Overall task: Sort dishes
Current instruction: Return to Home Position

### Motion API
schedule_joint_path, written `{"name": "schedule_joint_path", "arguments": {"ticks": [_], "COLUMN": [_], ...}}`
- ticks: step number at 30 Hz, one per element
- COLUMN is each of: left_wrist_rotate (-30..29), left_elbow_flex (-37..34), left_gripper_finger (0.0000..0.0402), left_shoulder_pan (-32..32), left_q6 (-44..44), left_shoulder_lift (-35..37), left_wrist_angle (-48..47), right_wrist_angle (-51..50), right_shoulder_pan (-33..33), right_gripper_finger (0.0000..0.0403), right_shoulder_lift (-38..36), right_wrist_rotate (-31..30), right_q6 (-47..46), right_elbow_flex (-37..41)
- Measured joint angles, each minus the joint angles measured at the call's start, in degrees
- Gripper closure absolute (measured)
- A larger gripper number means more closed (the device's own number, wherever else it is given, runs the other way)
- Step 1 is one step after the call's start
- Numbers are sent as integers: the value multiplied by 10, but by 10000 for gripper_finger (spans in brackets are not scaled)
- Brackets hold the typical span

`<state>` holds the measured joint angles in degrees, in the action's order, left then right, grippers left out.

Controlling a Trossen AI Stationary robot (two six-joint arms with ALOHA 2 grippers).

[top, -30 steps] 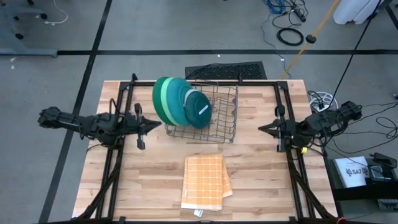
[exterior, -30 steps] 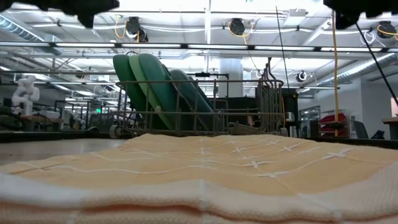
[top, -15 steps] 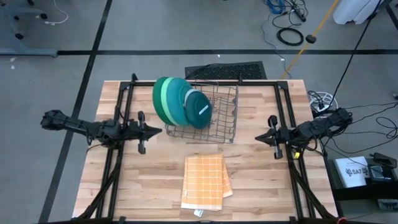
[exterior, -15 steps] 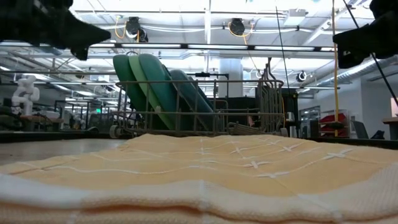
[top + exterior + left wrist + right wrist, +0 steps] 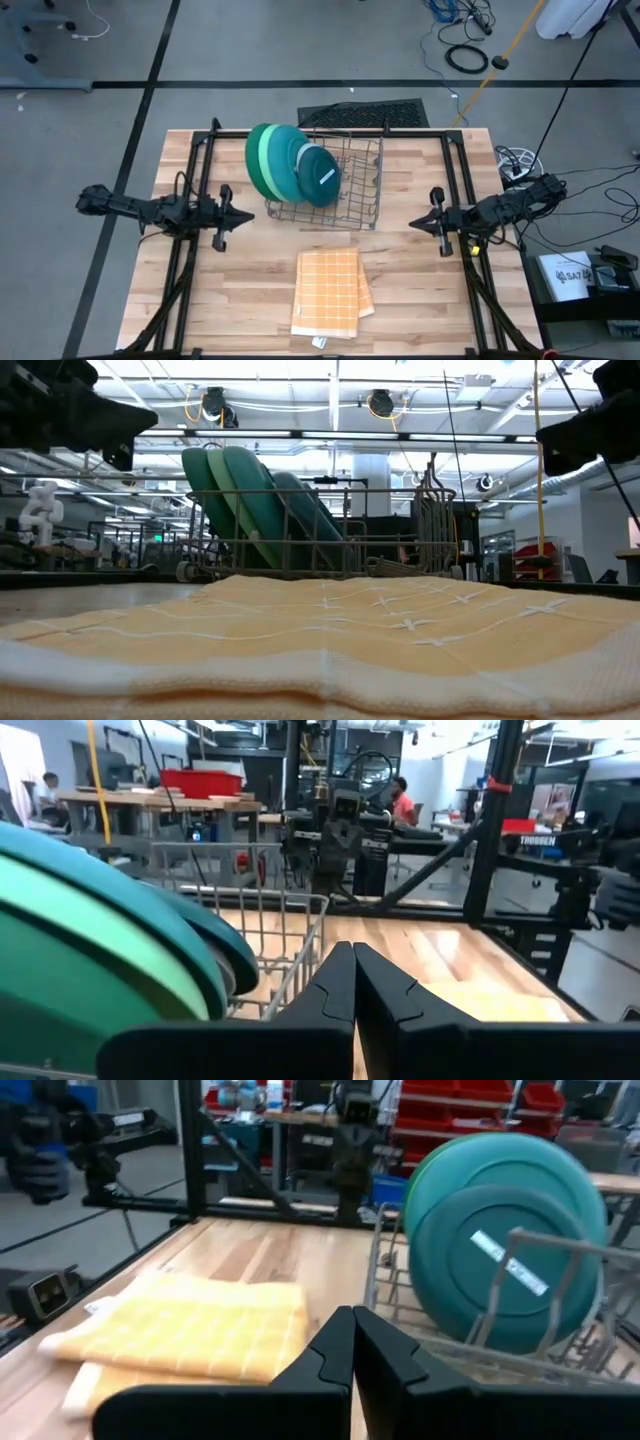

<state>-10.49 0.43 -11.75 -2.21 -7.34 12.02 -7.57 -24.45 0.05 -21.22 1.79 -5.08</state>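
The plates (image 5: 285,160) stand on edge in the left end of the grey wire rack (image 5: 355,195), leaning toward the table's left. Green ones are at the back and a dark teal one with a white label (image 5: 322,177) is in front. They also show in the low view (image 5: 250,500), the left wrist view (image 5: 90,960) and the right wrist view (image 5: 505,1245). My left gripper (image 5: 250,215) hangs shut to the left of the rack. My right gripper (image 5: 413,224) hangs shut to the right of it. Neither touches anything.
A folded orange-yellow checked cloth (image 5: 330,290) lies on the wooden table near its near edge, in front of the rack (image 5: 190,1330). Black frame posts (image 5: 195,190) stand along both sides of the table. Bare wood lies between each gripper and the cloth.
Both arms have come down and moved a little toward the table's near edge, staying shut. The left gripper has also drawn back slightly toward the left edge. The plates, rack and cloth have not moved.
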Motion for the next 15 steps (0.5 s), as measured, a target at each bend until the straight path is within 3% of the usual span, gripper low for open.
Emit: {"name": "schedule_joint_path", "arguments": {"ticks": [10,15], "left_wrist_rotate": [-50,-51], "left_elbow_flex": [0,-1], "left_gripper_finger": [398,397], "left_shoulder_pan": [0,0], "left_q6": [-3,-3], "left_shoulder_lift": [61,73], "left_wrist_angle": [-85,-86], "right_wrist_angle": [13,68], "right_shoulder_pan": [0,2], "right_gripper_finger": [403,403], "right_shoulder_lift": [0,0], "right_wrist_rotate": [20,-4], "right_q6": [21,89], "right_elbow_flex": [0,0]}}
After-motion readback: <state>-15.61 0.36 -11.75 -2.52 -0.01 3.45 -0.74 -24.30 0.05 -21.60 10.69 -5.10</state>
